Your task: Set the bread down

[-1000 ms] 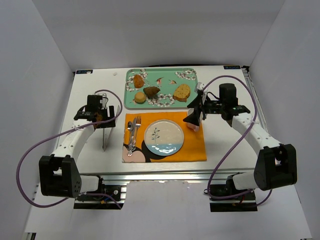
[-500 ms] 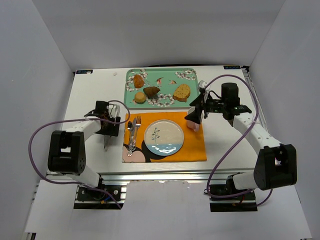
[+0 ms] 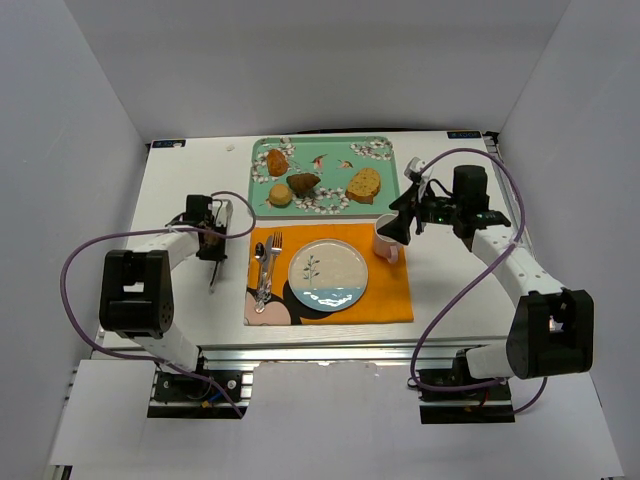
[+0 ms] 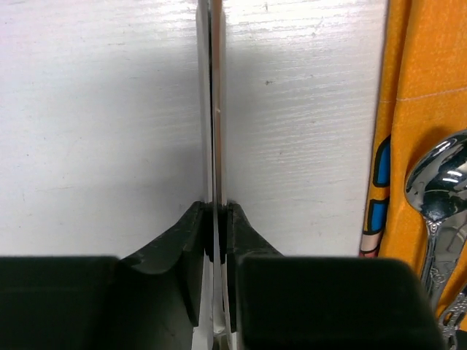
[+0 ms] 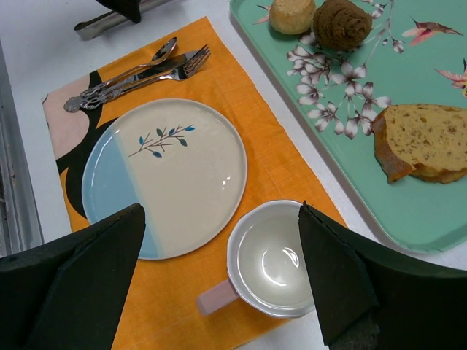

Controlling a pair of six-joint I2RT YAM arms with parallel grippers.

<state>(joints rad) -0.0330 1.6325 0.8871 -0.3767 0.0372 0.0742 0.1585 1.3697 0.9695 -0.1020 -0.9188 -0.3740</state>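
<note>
Several pieces of bread lie on the teal floral tray (image 3: pixel 400 190): a yellow slice (image 3: pixel 363 184) (image 5: pixel 427 138), a dark brown piece (image 3: pixel 303 183) (image 5: pixel 341 22), a round bun (image 3: pixel 280 194) (image 5: pixel 292 14) and a further piece (image 3: pixel 277 161). My left gripper (image 3: pixel 212 236) (image 4: pixel 217 211) is shut on thin metal tongs (image 3: pixel 213 268) (image 4: pixel 216 109) lying on the white table, left of the orange placemat (image 3: pixel 385 295). My right gripper (image 3: pixel 402 222) (image 5: pixel 220 210) hangs open above a white cup (image 3: pixel 386 236) (image 5: pixel 273 259), holding nothing.
A round plate (image 3: pixel 328 273) (image 5: pixel 164 175), cream and blue with a leaf sprig, sits in the middle of the placemat. A spoon and fork (image 3: pixel 265 262) (image 5: pixel 139 69) lie at its left. The cup stands on the mat's right edge, near the tray.
My left gripper has come down onto the tongs and shut on them. My right gripper has drawn back to the right, leaving the cup still partly covered on the mat.
</note>
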